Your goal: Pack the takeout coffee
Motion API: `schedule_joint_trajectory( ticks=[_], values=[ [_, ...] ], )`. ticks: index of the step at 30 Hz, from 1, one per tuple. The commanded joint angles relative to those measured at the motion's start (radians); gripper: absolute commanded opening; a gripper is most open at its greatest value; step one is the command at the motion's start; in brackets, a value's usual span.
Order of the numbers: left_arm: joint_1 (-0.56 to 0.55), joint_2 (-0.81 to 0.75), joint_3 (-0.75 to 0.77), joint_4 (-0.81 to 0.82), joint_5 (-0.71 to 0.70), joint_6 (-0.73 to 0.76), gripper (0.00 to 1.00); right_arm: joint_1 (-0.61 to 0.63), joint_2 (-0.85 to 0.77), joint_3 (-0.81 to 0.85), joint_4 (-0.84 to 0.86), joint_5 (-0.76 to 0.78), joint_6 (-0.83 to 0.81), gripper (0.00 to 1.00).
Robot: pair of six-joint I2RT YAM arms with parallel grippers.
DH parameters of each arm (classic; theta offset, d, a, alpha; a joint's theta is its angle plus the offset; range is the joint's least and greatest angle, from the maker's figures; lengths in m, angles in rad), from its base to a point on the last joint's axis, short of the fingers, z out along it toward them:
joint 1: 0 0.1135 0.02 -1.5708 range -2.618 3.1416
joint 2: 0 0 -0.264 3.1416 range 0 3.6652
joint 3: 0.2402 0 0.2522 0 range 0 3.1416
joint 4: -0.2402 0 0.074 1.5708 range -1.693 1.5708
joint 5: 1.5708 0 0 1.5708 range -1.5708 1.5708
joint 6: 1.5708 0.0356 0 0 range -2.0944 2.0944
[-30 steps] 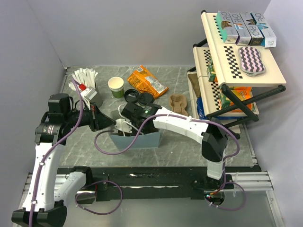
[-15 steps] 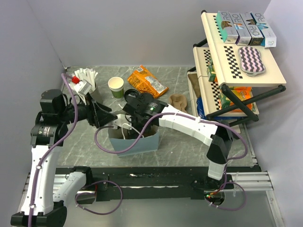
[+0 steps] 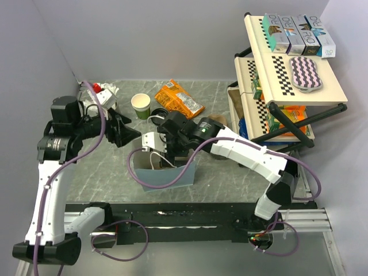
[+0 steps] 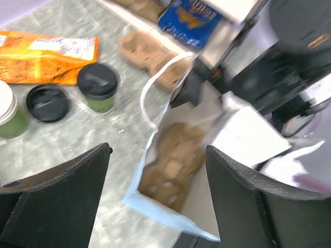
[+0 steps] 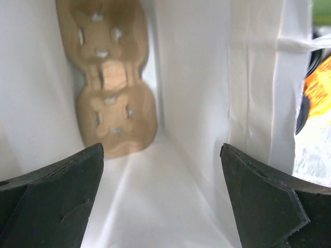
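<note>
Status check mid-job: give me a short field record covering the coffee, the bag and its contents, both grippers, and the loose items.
coffee: takeout coffee, lidded, upright on the table, outside the bag
bag: paper bag, standing open
bag contents: cup carrier on the bottom, no cup
left gripper: left gripper open, empty, facing the bag mouth
right gripper: right gripper open, empty, pointing down into the bag
loose items: lidless cup, loose black lid, orange snack bag, second carrier
</note>
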Motion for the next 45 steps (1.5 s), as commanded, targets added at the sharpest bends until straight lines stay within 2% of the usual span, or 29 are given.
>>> schedule_joint_trajectory(
  ticks=[1,11,19,24,28,30,33,34,35,38,40,45],
  values=[
    [0.001,0.069,0.03,-0.142,-0.016,0.244,0.8,-0.001,-0.108,-0.013,0.123,-0.059,-0.05,1.0],
    [-0.007,0.189,0.056,-0.269,0.06,0.405,0.78,-0.008,-0.241,-0.091,0.303,-0.071,-0.046,0.99],
    [-0.082,0.202,0.01,-0.142,0.033,0.333,0.74,-0.01,-0.32,-0.104,0.402,-0.047,-0.046,0.98],
    [-0.113,0.294,0.1,-0.267,0.093,0.411,0.71,-0.011,-0.327,-0.091,0.395,-0.024,-0.049,0.98],
    [-0.111,0.265,0.149,-0.248,0.09,0.329,0.74,-0.01,-0.364,-0.102,0.418,-0.014,-0.024,0.97],
    [-0.11,0.227,0.185,-0.266,0.085,0.325,0.77,-0.021,-0.378,-0.085,0.369,-0.049,-0.018,0.96],
    [-0.11,0.244,0.258,-0.479,0.106,0.485,0.78,-0.047,-0.375,-0.052,0.273,-0.102,0.0,0.92],
    [-0.11,0.259,0.269,-0.608,0.109,0.532,0.78,-0.07,-0.376,-0.056,0.256,-0.12,0.023,0.89],
    [-0.111,0.258,0.251,-0.62,0.119,0.546,0.78,-0.082,-0.378,-0.062,0.242,-0.14,0.032,0.88],
    [-0.12,0.201,0.158,-0.614,0.108,0.58,0.8,-0.102,-0.361,-0.071,0.16,-0.221,0.033,0.85],
    [-0.14,0.186,0.114,-0.57,0.083,0.542,0.79,-0.11,-0.347,-0.084,0.131,-0.249,0.036,0.83],
    [-0.17,0.186,0.053,-0.417,0.042,0.447,0.71,-0.13,-0.317,-0.12,0.149,-0.277,0.019,0.77]
  ],
)
